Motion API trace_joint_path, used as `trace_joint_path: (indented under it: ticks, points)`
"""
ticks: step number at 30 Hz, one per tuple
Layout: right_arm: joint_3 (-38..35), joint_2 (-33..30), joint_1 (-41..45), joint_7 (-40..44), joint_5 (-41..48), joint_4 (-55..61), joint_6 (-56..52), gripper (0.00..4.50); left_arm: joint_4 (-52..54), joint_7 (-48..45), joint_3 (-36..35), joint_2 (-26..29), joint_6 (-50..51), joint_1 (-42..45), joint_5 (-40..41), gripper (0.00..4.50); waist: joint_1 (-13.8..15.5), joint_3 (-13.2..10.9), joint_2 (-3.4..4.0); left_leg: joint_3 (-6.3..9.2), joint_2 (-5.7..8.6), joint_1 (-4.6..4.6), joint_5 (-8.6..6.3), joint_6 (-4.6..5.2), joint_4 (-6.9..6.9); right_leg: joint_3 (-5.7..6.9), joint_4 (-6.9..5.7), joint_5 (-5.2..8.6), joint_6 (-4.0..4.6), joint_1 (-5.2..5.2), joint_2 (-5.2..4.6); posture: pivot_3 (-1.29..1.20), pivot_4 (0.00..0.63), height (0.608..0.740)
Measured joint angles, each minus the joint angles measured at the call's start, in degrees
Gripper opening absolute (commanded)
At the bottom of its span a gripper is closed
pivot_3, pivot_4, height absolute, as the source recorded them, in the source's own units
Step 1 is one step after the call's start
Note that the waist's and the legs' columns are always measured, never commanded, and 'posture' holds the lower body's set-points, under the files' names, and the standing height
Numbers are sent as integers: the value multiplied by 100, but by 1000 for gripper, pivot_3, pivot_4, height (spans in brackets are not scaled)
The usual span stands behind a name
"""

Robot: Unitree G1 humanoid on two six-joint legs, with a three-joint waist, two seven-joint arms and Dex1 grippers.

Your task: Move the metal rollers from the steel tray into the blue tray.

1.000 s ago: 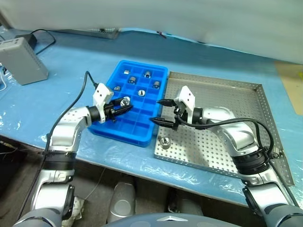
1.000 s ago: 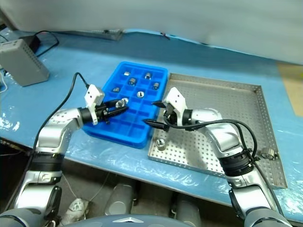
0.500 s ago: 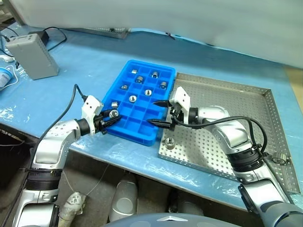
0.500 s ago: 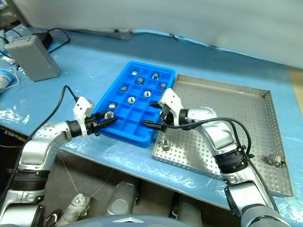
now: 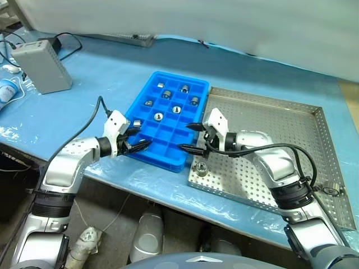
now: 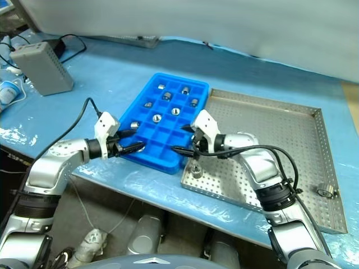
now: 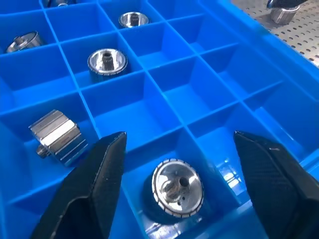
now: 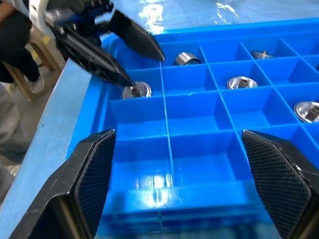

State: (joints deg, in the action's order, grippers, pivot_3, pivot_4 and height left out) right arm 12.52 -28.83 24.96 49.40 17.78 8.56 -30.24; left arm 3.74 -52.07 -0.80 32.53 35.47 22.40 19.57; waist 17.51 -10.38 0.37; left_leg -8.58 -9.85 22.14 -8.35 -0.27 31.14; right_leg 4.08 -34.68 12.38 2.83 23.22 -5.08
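While a metal roller (image 7: 177,188) lies in a near-corner compartment of the blue tray (image 5: 147,158), the left hand (image 5: 136,144) is held spread just above it. Empty and parted, the right hand (image 5: 192,138) is poised between that tray and the steel tray (image 5: 291,120), where a roller (image 5: 200,168) remains.

No readable text, label, brand, number or sign showed anywhere — not on the bright blue plastic compartment tray (image 5: 164,120), the perforated silver steel tray (image 5: 280,134), the shiny metal rollers (image 7: 177,187) or the grey rectangular box (image 5: 41,66) at the table's far left — every surface appeared plain
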Motion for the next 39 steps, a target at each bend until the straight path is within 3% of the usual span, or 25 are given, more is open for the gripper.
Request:
trace_joint_path:
  ticks: [7,12,21,24,34,39]
  points:
    - [-558,-1013,-1026,320,146,666,-218,4208,-638,-1245,373,374,-817,105,42,3642,16,0,0,-10,-1,-7,-2,3,-7,-17,5,10,-17,2,6,309,150,740]
    - [-588,-1160,-1448,419,415,1420,-432,4208,-1232,-1782,662,254,-1168,401,26,3642,-88,1,0,-11,-3,-18,0,0,-6,-18,0,12,-17,-4,8,279,150,740]
    - [-269,-1017,-1607,92,174,1381,-493,4208,-1676,-1915,922,-299,-1423,835,-59,3642,-129,1,0,-12,-1,-27,0,1,-6,-21,1,12,-16,-12,6,271,150,740]
    - [-104,-883,-1606,20,18,1149,-374,4208,-1593,-1947,988,-306,-1267,853,-55,3642,-195,1,-1,-12,1,-13,-1,3,-5,-20,1,-5,13,-3,5,272,150,740]
    - [183,-713,-1525,107,-425,523,232,4208,-1618,-2068,1026,-242,-732,1713,-48,3642,-292,1,-2,-11,0,-15,0,2,-2,-18,0,9,-11,-6,5,275,150,740]
    - [198,-618,-1443,93,-462,393,181,4208,-1056,-1892,1024,-243,-70,1807,103,3642,-397,1,-1,-11,2,-7,-3,6,-1,-15,2,-7,21,-4,4,267,150,740]
